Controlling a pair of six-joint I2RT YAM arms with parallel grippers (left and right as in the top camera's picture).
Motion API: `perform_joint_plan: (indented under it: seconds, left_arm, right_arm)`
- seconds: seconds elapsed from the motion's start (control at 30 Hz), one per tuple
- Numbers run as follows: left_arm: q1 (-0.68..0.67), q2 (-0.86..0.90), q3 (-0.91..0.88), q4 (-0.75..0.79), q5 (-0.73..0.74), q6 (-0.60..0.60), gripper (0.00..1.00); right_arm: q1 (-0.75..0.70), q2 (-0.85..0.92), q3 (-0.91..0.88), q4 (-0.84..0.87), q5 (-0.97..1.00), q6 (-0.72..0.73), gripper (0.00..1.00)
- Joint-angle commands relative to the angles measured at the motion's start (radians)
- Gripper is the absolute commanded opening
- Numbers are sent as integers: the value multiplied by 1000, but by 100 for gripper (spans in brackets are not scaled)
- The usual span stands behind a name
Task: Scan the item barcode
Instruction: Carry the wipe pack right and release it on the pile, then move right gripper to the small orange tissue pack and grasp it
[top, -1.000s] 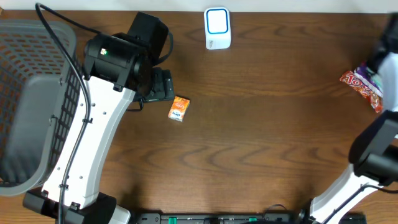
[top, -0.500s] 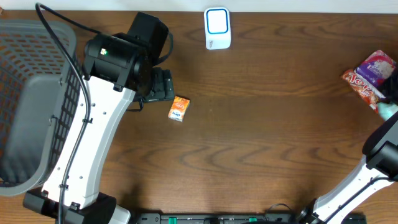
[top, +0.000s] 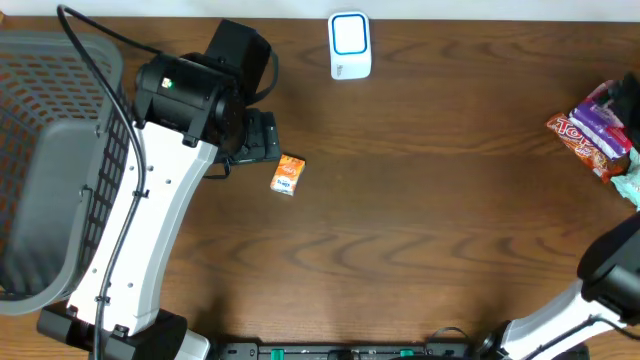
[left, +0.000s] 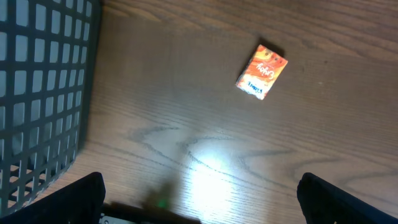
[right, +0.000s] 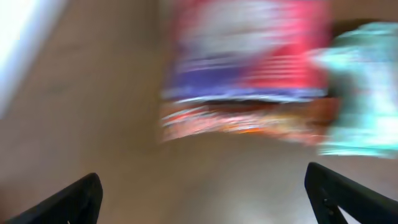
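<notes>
We judge the step in hand to be picking up the orange box (left: 262, 71), which lies flat and askew on the desk (top: 400, 230), between the basket (top: 50, 150) and the scanner (top: 350, 45) and apart from both. To do it well, we should bring the right claw over the box, turn it to match the skew, and close across the narrow sides, leaving the printed faces free for the scanner. No barcode shows on the upper face.

The left arm (top: 150, 220) reaches in from the near edge, wrist down, its claw spread wide and empty, short of the box. The right arm (top: 600, 270) stands at the far right; the right claw (right: 202, 193) is also wide open, holds nothing, and faces the blurred snack packets (top: 592, 125).
</notes>
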Motion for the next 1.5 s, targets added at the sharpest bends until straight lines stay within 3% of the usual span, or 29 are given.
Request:
perform_joint_plan:
  seconds: [0.0, 0.23, 0.47, 0.73, 0.93, 1.03, 1.13, 1.47]
  left_arm:
    - [3, 0, 8, -50, -2, -4, 98]
    - [3, 0, 8, -50, -2, -4, 98]
    - [3, 0, 8, -50, -2, -4, 98]
    - [3, 0, 8, -50, -2, -4, 98]
    - [3, 0, 8, -50, -2, -4, 98]
    - [3, 0, 8, -50, -2, -4, 98]
    - [3, 0, 8, -50, -2, -4, 98]
    - [3, 0, 8, -50, -2, -4, 98]
  right_arm:
    - [45, -28, 0, -28, -541, -105, 99]
    - [251, -8, -2, -141, -575, -131, 99]
    - [538, 30, -3, -133, -513, -129, 99]
    - [821, 148, -3, -64, -493, 82, 99]
    - [967, 238, -3, -3, -492, 79, 99]
    - [1019, 257, -3, 0, -453, 82, 80]
    - [1052, 268, -3, 7, -417, 87, 71]
    - [1106, 309, -4, 89, -419, 286, 71]
